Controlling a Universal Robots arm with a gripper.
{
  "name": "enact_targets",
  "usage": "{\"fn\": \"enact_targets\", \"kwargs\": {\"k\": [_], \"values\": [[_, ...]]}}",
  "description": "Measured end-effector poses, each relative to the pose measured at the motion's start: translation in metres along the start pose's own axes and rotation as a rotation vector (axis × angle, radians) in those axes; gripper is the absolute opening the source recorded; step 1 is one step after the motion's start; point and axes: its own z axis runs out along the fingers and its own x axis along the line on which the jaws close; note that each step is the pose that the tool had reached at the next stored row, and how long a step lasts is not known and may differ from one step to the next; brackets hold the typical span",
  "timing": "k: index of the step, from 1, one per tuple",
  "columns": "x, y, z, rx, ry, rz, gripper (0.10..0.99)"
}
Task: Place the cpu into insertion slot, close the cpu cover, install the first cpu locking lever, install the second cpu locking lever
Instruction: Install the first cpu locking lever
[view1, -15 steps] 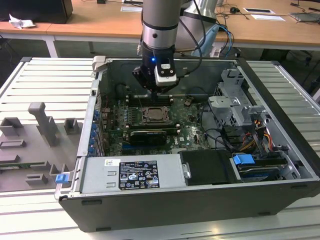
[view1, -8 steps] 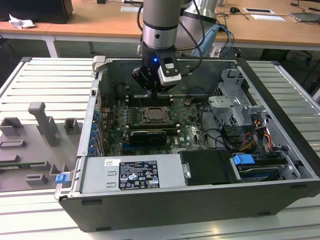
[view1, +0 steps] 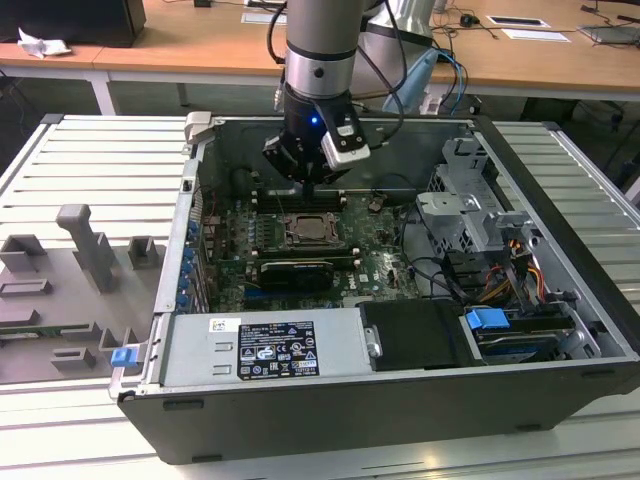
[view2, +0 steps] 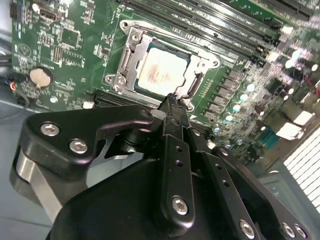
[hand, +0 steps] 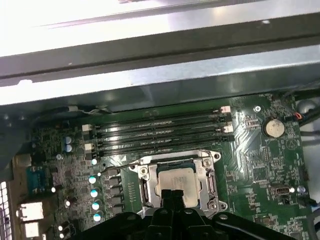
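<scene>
Fingertips of the gripper (view2: 172, 98) were pinched together with nothing visible between them. They hung at the edge of the insertion slot (hand: 141, 171), seemingly because the remaining work lay along that rim. The cpu (view2: 162, 70) sat seated in that slot, with the cpu cover (view2: 131, 55) folded down around it. The first wrist view added the memory slots (hand: 157, 131) beyond. The exterior view showed the open computer case (view1: 400, 420) on the slatted worktop (view1: 90, 160).

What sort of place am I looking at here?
Probably a robotics lab: a robot arm reaches into an open computer case on a slatted bench, with desks behind.
</scene>
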Motion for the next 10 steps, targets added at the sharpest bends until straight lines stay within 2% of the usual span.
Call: {"fn": "enact_targets", "kwargs": {"k": [3, 5, 6, 8, 10], "values": [[0.0000, 0.0000, 0.0001, 0.002, 0.0038, -0.090, 0.106], [0.0014, -0.0002, 0.0003, 0.002, 0.0045, -0.111, 0.106], [0.0047, -0.0006, 0.0004, 0.002, 0.0045, -0.111, 0.106], [0.0187, -0.0020, 0.0007, 0.001, -0.0001, -0.112, 0.106], [0.0274, -0.0030, 0.0009, -0.001, -0.0024, -0.112, 0.106]]}}
